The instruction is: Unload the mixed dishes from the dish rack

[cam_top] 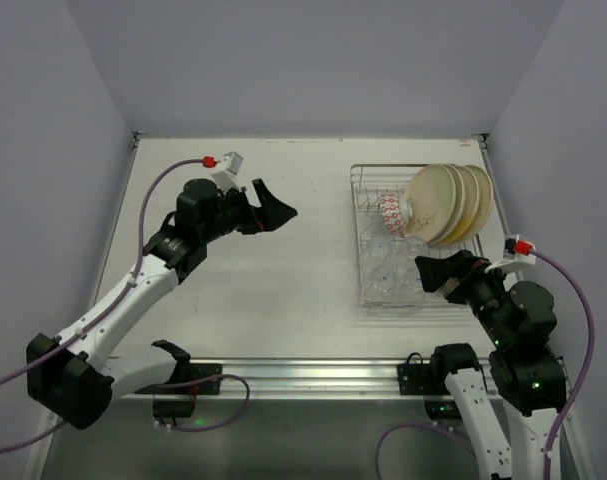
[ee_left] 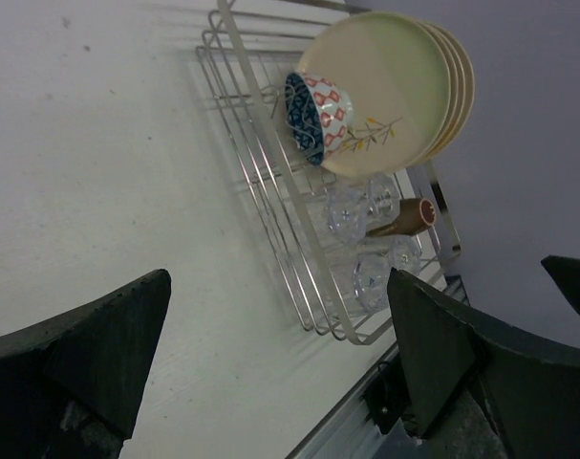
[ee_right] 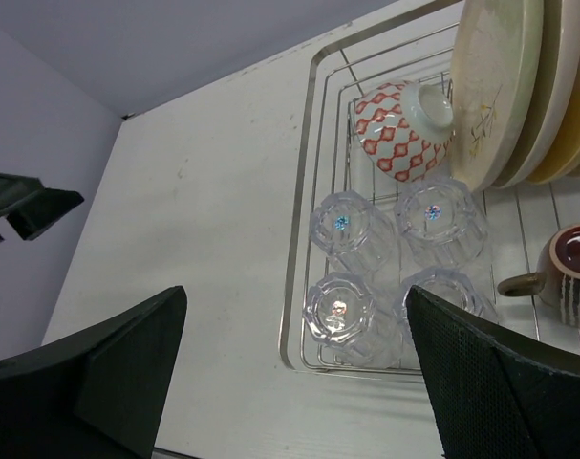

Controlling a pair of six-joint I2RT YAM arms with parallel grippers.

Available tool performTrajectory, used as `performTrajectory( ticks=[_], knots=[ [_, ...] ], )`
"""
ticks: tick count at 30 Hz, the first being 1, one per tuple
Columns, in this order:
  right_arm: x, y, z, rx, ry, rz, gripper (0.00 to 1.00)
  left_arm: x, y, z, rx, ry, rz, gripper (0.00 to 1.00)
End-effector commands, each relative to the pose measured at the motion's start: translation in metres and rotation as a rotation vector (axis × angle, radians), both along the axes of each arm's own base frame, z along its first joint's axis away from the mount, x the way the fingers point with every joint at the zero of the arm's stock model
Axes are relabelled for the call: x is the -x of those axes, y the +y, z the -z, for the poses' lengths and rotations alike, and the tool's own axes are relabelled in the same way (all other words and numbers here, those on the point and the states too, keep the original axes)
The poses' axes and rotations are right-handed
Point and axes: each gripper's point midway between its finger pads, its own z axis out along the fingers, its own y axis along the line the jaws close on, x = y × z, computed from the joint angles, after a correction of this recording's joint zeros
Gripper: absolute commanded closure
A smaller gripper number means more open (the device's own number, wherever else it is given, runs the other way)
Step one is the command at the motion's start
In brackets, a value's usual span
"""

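Note:
The silver wire dish rack [cam_top: 360,250] stands on the right half of the table. Several cream plates [cam_top: 448,205] stand on edge at its far end. A small bowl [cam_top: 392,211], blue-patterned inside and red-white outside, leans on the front plate. Four clear glasses [ee_right: 339,311] sit upside down in the near part, with a brown handled cup [ee_right: 571,273] to their right. My left gripper [cam_top: 273,210] is open and empty, hovering over the table left of the rack. My right gripper [cam_top: 438,275] is open and empty above the rack's near right corner.
The rack [ee_left: 282,172], the plates [ee_left: 390,86], the bowl [ee_left: 313,110] and the cup [ee_left: 409,218] also show in the left wrist view. A metal rail [cam_top: 313,375] runs along the table's near edge. Grey walls close in the left, back and right.

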Motion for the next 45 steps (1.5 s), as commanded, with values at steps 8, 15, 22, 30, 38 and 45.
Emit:
performTrajectory(
  ticks=[8,15,22,30,38,45],
  knots=[
    [0.0,0.0,0.003,-0.047,0.023,0.02,0.01,-0.049,-0.134,-0.033,0.114,-0.055,0.149,0.0],
    [0.007,0.002,0.002,-0.055,0.014,0.01,0.01,-0.089,-0.207,0.007,0.092,0.035,0.243,0.0],
    [0.009,0.002,0.013,-0.022,0.046,-0.004,0.01,-0.107,-0.253,0.055,0.102,0.113,0.294,0.0],
    [0.012,0.002,0.016,-0.013,0.046,-0.012,0.01,-0.111,-0.274,0.081,0.138,0.178,0.309,0.0],
    [0.012,-0.001,0.021,0.011,0.054,-0.002,0.01,-0.115,-0.286,0.101,0.17,0.248,0.321,0.0],
    [0.011,-0.001,0.022,0.01,0.054,-0.005,0.01,-0.115,-0.3,0.102,0.211,0.269,0.36,0.0]
  ],
)
